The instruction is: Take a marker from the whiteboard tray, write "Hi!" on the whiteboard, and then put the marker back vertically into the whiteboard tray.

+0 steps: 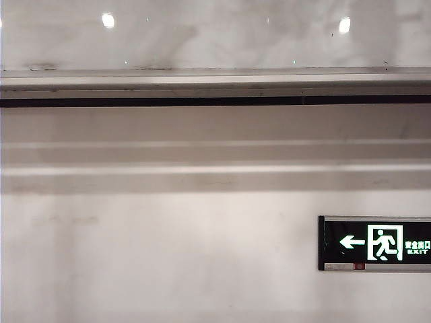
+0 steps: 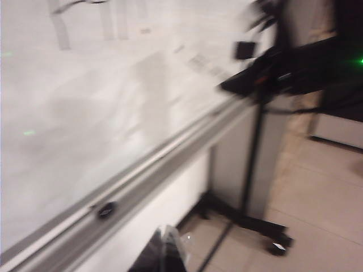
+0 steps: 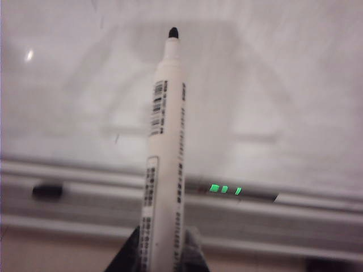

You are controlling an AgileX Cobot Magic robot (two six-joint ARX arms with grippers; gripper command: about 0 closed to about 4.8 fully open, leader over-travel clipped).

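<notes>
In the right wrist view my right gripper (image 3: 163, 245) is shut on the white marker (image 3: 165, 147). Its uncapped black tip points at the glossy whiteboard (image 3: 272, 85), above the grey whiteboard tray (image 3: 295, 221). I cannot tell whether the tip touches the board. A small black cap-like piece (image 3: 47, 191) lies on the tray off to one side. In the blurred left wrist view my left gripper (image 2: 165, 252) hangs beside the whiteboard tray (image 2: 153, 170) with its fingers together and nothing between them. The exterior view shows the whiteboard, the tray, and the wall below with an exit sign. No arm appears there.
A green exit sign (image 1: 374, 243) is on the wall under the tray. The left wrist view shows a black wheeled stand (image 2: 252, 170) on the tiled floor, carrying dark equipment (image 2: 283, 73), past the board's end. A small dark piece (image 2: 106, 209) lies on the tray.
</notes>
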